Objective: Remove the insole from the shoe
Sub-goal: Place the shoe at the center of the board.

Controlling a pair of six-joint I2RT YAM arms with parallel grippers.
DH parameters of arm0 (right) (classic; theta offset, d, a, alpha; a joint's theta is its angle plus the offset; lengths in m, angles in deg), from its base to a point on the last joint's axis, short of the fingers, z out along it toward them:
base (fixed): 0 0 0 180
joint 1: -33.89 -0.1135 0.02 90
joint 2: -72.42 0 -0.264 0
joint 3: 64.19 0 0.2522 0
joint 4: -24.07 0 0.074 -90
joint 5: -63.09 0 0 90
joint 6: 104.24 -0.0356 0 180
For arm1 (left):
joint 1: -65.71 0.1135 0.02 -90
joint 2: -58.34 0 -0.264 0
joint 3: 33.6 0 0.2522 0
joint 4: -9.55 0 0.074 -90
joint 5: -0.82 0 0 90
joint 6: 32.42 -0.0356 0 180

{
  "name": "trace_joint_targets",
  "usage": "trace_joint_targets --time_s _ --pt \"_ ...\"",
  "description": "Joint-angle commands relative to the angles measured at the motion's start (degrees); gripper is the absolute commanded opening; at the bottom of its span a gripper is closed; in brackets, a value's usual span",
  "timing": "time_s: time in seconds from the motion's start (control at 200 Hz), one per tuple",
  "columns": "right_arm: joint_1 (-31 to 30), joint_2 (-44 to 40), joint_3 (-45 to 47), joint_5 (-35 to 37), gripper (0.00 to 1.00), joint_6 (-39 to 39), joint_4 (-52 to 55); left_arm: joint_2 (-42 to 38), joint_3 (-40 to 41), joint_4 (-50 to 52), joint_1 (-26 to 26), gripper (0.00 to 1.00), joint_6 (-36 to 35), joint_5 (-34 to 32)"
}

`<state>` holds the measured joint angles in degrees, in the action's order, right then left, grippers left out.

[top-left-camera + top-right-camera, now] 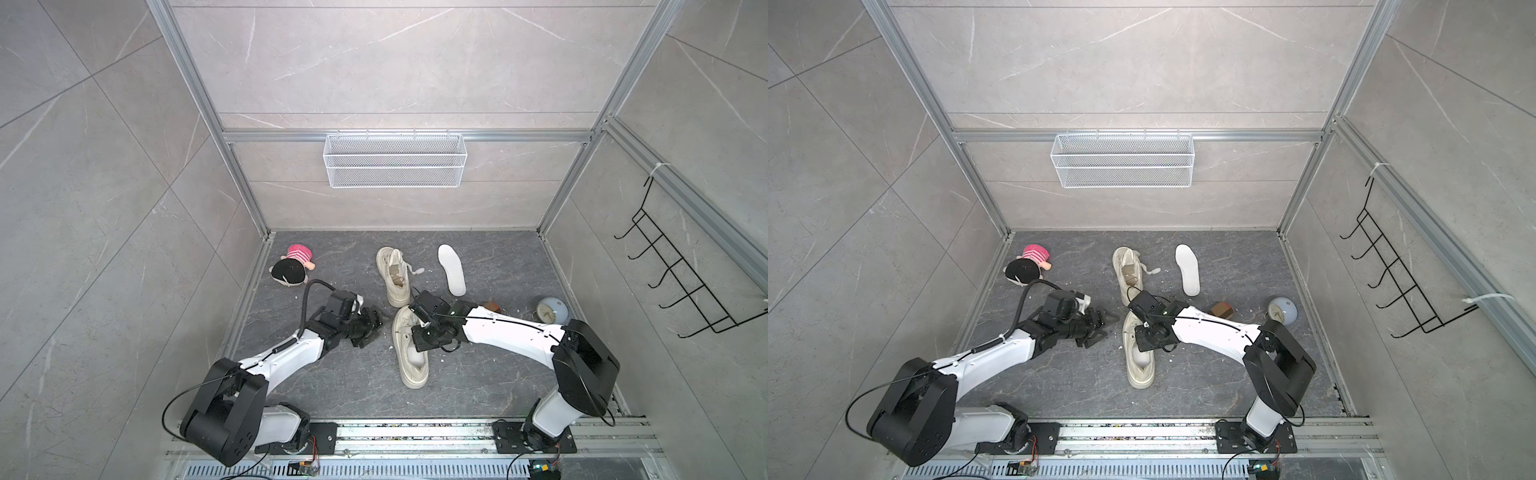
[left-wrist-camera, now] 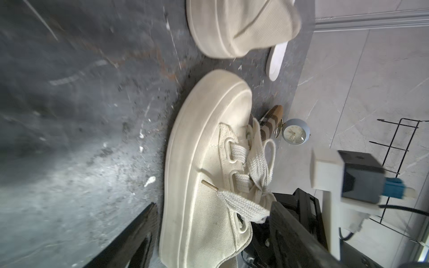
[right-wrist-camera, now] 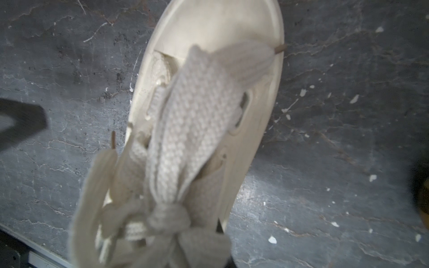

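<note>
Judging by how things lie, the work is underway but the pull itself is not yet made. The shoe (image 1: 400, 347) sits upright on the floor, toe pointing away from the arm bases. A white strip of insole (image 1: 419, 358) shows inside its heel end, so that insole is not yet out. Beyond the shoe's toe sits a second shoe (image 1: 392, 276), its inside looking brown and bare. Beyond and right of the shoe a loose insole (image 1: 451, 269) lies flat, apart from both. That one is out; the one in the shoe is what remains, I reckon.

Left of the shoe, the left arm reaches in low. The left gripper (image 1: 377, 327) hangs just beside the laced part with its jaws spread wide, holding nothing. The left wrist view shows the shoe's side between the two fingers (image 2: 144, 222), though whether either touches it is unclear.

Over the shoe, the right arm comes in from the right with its wrist bent down, and the right gripper (image 1: 418, 343) dips into the opening behind the laces. Its jaws are closed tight. The tips are hidden, so whether they pinch the insole I cannot tell. What seems left is a firm pinch and a lift out, with the left gripper placed to steady the shoe.
</note>
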<state>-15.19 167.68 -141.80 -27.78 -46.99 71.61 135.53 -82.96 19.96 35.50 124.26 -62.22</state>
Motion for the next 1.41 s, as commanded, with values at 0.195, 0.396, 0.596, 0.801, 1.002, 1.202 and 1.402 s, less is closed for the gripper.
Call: trace_joint_targets --time_s 0.195,0.396,0.596,0.801,1.002,1.202,1.402 --pt "0.08 0.50 -0.82 -0.72 0.00 0.49 0.50 8.31 2.40 -19.13 -4.19 0.56 19.53 -5.44" --pt "0.05 0.55 -0.66 -0.45 0.00 0.72 0.90 9.28 2.07 -19.72 -5.52 0.46 20.13 -5.87" --pt "0.04 0.77 -0.48 -0.50 0.00 0.58 0.50 8.64 2.55 -19.39 -7.30 0.39 21.12 -6.72" --pt "0.04 1.16 -1.05 -0.02 0.00 0.79 0.95 6.07 2.99 -17.61 -8.15 0.36 21.76 -8.00" --pt "0.08 1.51 -1.25 0.16 0.00 0.84 0.95 1.72 2.81 -13.11 -8.43 0.40 21.10 -9.43" --pt "0.05 1.24 -1.21 0.16 0.00 0.92 0.99 0.57 3.49 -12.27 -8.66 0.41 22.00 -9.11" --pt "0.08 1.24 -1.11 0.08 0.00 0.85 0.77 2.12 3.51 -13.30 -8.71 0.51 22.52 -9.42"
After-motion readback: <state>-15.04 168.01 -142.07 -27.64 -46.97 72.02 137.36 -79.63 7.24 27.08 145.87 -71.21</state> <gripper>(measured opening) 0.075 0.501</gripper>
